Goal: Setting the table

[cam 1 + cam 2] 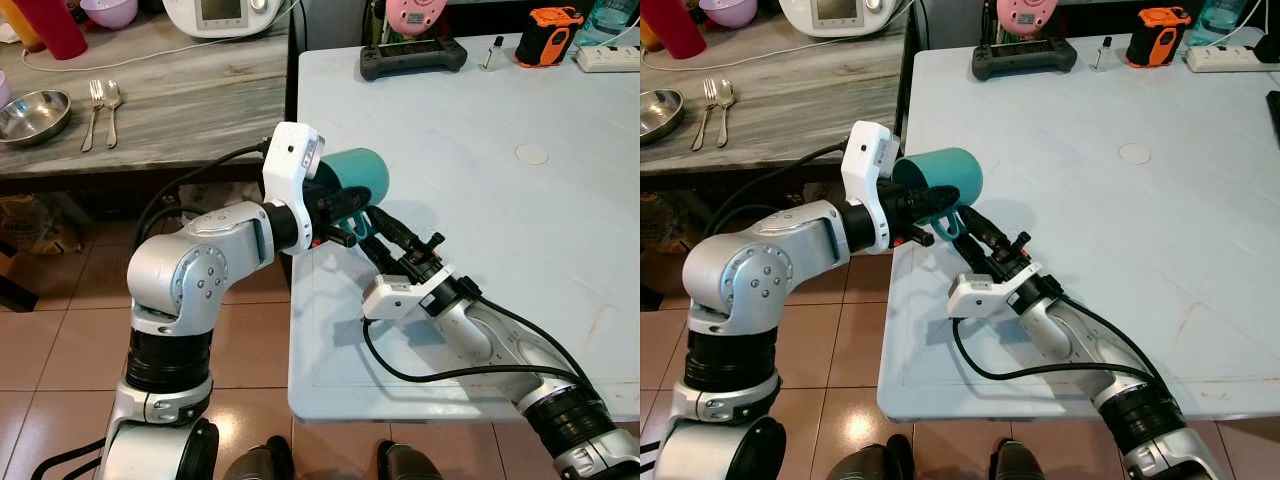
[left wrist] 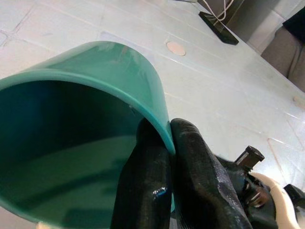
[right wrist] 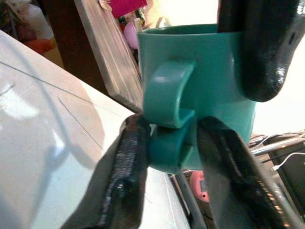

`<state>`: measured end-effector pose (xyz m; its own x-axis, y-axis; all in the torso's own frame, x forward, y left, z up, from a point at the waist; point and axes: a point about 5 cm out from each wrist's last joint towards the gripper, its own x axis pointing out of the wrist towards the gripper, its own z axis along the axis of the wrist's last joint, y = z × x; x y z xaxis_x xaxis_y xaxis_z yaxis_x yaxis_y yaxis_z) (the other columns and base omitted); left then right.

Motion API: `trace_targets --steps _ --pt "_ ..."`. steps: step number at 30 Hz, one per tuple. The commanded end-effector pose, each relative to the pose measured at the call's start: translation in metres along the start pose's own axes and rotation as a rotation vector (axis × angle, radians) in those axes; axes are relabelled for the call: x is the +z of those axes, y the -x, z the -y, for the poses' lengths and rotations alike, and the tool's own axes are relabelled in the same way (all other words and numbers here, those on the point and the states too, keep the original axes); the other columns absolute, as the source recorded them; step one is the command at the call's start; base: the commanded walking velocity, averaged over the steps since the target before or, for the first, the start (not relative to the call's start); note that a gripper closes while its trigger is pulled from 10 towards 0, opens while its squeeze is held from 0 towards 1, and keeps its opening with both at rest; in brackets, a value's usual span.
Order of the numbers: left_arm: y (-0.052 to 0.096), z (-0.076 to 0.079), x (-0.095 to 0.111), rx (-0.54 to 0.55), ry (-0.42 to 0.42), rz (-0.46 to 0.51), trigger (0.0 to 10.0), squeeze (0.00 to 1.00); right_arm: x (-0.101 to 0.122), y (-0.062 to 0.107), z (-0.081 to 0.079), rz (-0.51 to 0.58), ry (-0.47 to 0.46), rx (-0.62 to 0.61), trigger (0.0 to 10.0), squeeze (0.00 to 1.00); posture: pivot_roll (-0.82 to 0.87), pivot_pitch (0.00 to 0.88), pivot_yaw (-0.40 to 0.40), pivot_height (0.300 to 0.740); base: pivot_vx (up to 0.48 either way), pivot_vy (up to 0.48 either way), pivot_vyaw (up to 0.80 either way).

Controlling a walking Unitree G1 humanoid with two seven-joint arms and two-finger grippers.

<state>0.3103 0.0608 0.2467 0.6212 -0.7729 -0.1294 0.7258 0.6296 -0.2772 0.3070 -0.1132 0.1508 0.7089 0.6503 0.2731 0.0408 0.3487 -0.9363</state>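
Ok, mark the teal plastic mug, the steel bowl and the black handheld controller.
teal plastic mug [image 1: 362,172], left eye view, on its outer side wall.
steel bowl [image 1: 33,116], left eye view, on its inner base.
black handheld controller [image 1: 413,56], left eye view, on its middle.

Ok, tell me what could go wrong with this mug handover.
1. The left end effector pinches only the rim of the teal mug, which lies tilted on its side above the white table; a thin grip that could slip.
2. The right end effector straddles the mug handle; if one releases early, the mug may swing or drop near the table's edge.
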Motion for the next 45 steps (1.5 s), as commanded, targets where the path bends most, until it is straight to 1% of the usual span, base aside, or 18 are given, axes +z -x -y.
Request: trace_targets --steps 1,16,24,25,26,27,32,36,38,39,42,44,45 --pt "-0.002 -0.002 -0.014 0.016 0.034 -0.082 10.0 0.0 0.021 -0.015 0.024 0.13 0.015 -0.133 0.0 0.0 -0.17 0.194 0.102 0.74 0.0 0.0 0.0" --pt "-0.002 0.003 -0.019 -0.013 0.043 -0.113 10.0 0.0 0.021 -0.016 0.028 0.129 0.028 -0.158 0.0 0.0 -0.17 0.197 0.109 0.74 0.0 0.0 0.0" --pt "-0.003 0.003 -0.023 -0.016 0.061 -0.124 10.0 0.0 0.021 -0.016 0.029 0.133 0.035 -0.159 0.0 0.0 -0.17 0.196 0.105 0.74 0.0 0.0 0.0" --pt "-0.003 0.003 -0.023 -0.02 0.067 -0.126 10.0 0.4 0.022 -0.016 0.029 0.135 0.035 -0.159 0.0 0.0 -0.17 0.196 0.103 0.74 0.0 0.0 0.0" --pt "-0.003 0.004 -0.024 -0.021 0.069 -0.126 10.0 0.52 0.022 -0.016 0.029 0.136 0.035 -0.159 0.0 0.0 -0.17 0.196 0.103 0.74 0.0 0.0 0.0" --pt "-0.002 0.004 -0.024 -0.024 0.07 -0.125 10.0 1.0 0.022 -0.016 0.029 0.137 0.036 -0.159 0.0 0.0 -0.17 0.195 0.103 0.74 0.0 0.0 0.0" --pt "-0.002 0.005 -0.024 -0.031 0.069 -0.121 10.0 1.0 0.022 -0.016 0.029 0.138 0.034 -0.159 0.0 0.0 -0.17 0.193 0.103 0.74 0.0 0.0 0.0" --pt "-0.002 0.001 -0.023 -0.012 0.088 -0.108 10.0 1.0 0.023 -0.016 0.029 0.138 0.032 -0.159 0.0 0.0 -0.17 0.19 0.103 0.74 0.0 0.0 0.0" --pt "-0.003 -0.002 -0.022 0.01 0.095 -0.09 10.0 1.0 0.023 -0.016 0.028 0.137 0.031 -0.159 0.0 0.0 -0.17 0.189 0.102 0.74 0.0 0.0 0.0" --pt "-0.003 -0.006 -0.02 0.043 0.09 -0.072 10.0 1.0 0.023 -0.016 0.028 0.137 0.03 -0.159 0.0 0.0 -0.17 0.188 0.102 0.74 0.0 0.0 0.0" --pt "-0.002 -0.013 -0.015 0.091 0.079 -0.041 10.0 1.0 0.024 -0.016 0.027 0.136 0.03 -0.16 0.0 0.0 -0.17 0.187 0.101 0.74 0.0 0.0 0.0" --pt "-0.002 -0.014 -0.014 0.1 0.08 -0.035 10.0 1.0 0.024 -0.015 0.027 0.136 0.03 -0.16 0.0 0.0 -0.17 0.186 0.101 0.74 0.0 0.0 0.0" --pt "-0.001 -0.018 -0.012 0.12 0.071 -0.024 10.0 1.0 0.024 -0.015 0.027 0.135 0.03 -0.161 0.0 0.0 -0.17 0.185 0.099 0.74 0.0 0.0 0.0"
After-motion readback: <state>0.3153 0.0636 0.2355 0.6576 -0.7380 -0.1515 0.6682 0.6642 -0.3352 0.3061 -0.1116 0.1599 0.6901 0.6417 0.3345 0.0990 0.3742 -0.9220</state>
